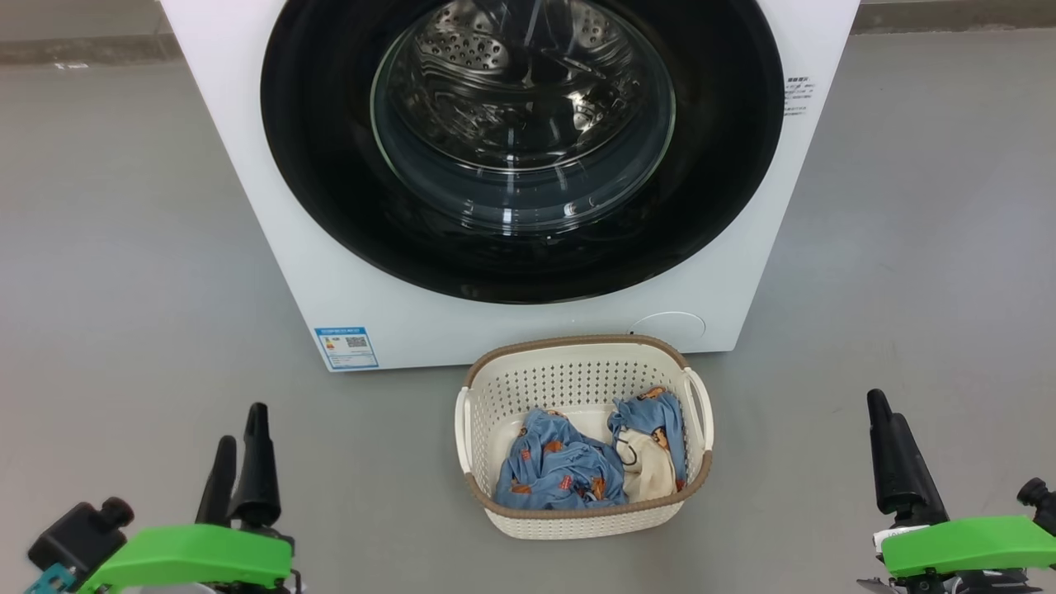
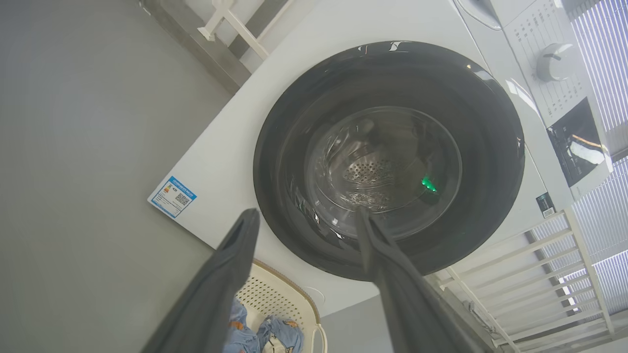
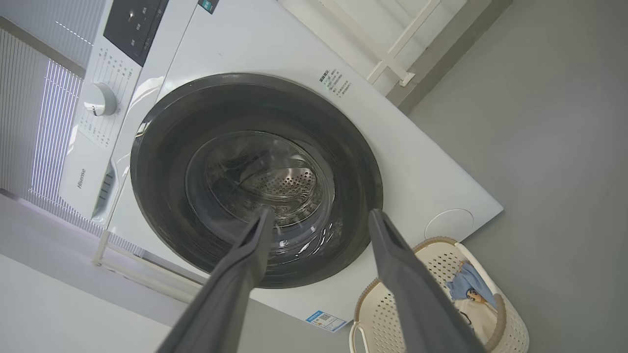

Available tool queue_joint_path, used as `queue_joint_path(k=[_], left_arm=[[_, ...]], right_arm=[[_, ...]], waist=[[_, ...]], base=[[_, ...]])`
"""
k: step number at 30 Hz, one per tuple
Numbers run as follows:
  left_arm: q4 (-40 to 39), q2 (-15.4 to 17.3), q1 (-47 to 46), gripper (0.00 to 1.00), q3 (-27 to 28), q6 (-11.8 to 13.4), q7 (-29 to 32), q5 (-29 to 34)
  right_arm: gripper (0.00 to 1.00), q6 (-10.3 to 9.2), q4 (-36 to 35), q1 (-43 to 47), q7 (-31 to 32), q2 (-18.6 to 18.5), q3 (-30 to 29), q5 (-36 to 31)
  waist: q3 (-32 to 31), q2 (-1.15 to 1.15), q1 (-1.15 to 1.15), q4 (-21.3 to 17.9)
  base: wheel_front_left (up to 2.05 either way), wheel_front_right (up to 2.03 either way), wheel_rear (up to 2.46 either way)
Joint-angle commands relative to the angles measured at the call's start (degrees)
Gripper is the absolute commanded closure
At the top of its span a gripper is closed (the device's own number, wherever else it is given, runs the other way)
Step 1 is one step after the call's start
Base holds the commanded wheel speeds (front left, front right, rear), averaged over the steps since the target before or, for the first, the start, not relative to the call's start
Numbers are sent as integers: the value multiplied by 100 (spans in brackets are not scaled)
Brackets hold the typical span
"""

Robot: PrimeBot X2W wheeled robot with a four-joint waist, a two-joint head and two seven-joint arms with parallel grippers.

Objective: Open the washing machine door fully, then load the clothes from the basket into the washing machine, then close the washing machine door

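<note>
— How did the grippers stand?
— Two of them. The left gripper (image 2: pixel 306 214) and the right gripper (image 3: pixel 321 215) were both released, fingers spread and holding nothing, pointing at the washing machine door (image 1: pixel 528 256).
— And the door?
— One, shut, facing the robot.
— The rest?
— One basket (image 1: pixel 577 340) stood on the floor (image 1: pixel 124 247) just before the washing machine (image 1: pixel 322 272), its long side along the front. The clothes (image 1: pixel 553 466) lay inside in two bundles; I couldn't count the garments. The head view cut off the machine's top.

Cream basket (image 1: pixel 577 375) of clothes (image 1: pixel 561 472) on grey floor (image 1: pixel 124 247) before the closed washing machine door (image 1: pixel 521 140)
</note>
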Motion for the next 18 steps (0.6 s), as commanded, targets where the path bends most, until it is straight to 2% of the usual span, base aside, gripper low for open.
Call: queue_joint_path(k=[1, 14, 18], left_arm=[[-258, 100, -262, 0, 22, 81, -81, 294], [-260, 118, -231, 0, -421, 596, -317, 1743], [-270, 135, -245, 0, -506, 656, -368, 2099]], right_arm=[[0, 33, -225, -217, -78, -58, 101, -266], [0, 40, -376, -195, -312, -69, 176, -1616], [0, 41, -403, -190, -363, -72, 193, -1904]], waist=[[2, 0, -1, 3], [9, 0, -1, 23], [13, 0, -1, 26]], base=[[0, 0, 0], [0, 0, 0], [0, 0, 0]])
